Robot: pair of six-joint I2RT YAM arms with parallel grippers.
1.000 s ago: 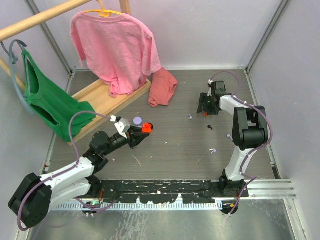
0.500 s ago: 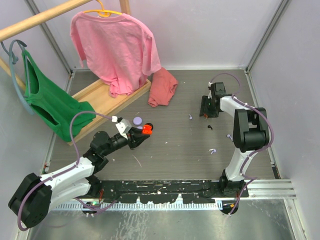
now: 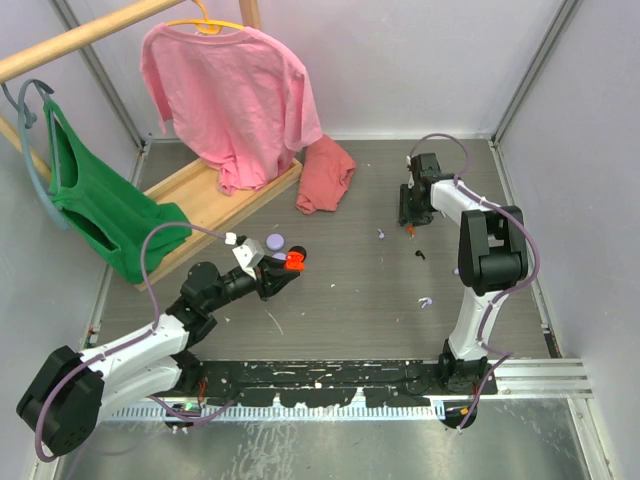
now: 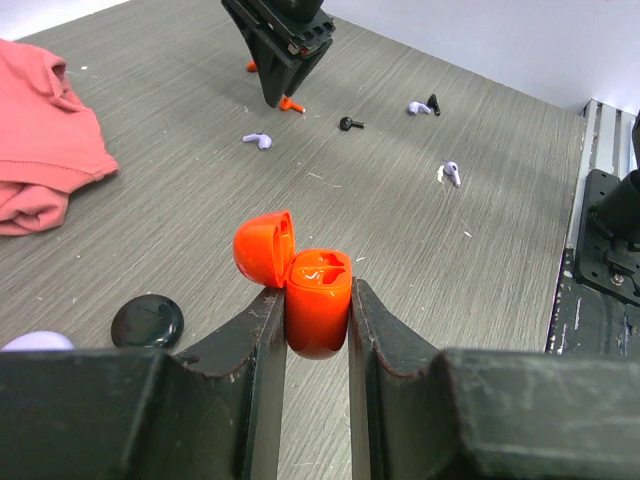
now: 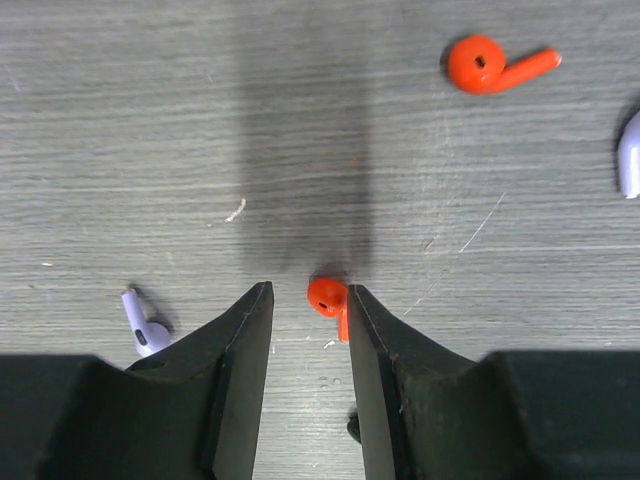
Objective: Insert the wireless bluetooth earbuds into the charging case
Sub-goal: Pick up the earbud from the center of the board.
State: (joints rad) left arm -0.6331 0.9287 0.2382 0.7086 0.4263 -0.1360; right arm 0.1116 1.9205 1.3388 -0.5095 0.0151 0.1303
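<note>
— Where are the earbuds?
— One orange earbud [image 5: 327, 297] lies on the table [image 5: 150, 150] between the right gripper [image 5: 307, 290]'s part-open fingers, stem against one, a gap at the other; a second orange earbud [image 5: 480, 64] lies well apart.
— And the case?
— The orange charging case [image 4: 318, 305], lid up, is clamped in the left gripper [image 4: 315, 290]; well inside the table's edges.

Two orange earbuds [image 5: 493, 64], three lavender earbuds [image 4: 258, 141] and two black earbuds [image 4: 349, 124], the second black one only a dark speck beside a lavender one: seven in all on the bench [image 3: 340, 290]. Four round pieces: one orange case [image 4: 318, 300], one black puck [image 4: 147, 320], two lavender pucks [image 3: 275, 241]. Three garments: one pink T-shirt [image 3: 235, 95], one green top [image 3: 100, 215], one crumpled salmon garment [image 3: 325, 175]. Two hangers: one yellow hanger [image 3: 215, 24], one grey hanger [image 3: 25, 108]. One wooden rack [image 3: 200, 190]. Two robot arms: one left arm [image 3: 130, 350], one right arm [image 3: 490, 250]
</note>
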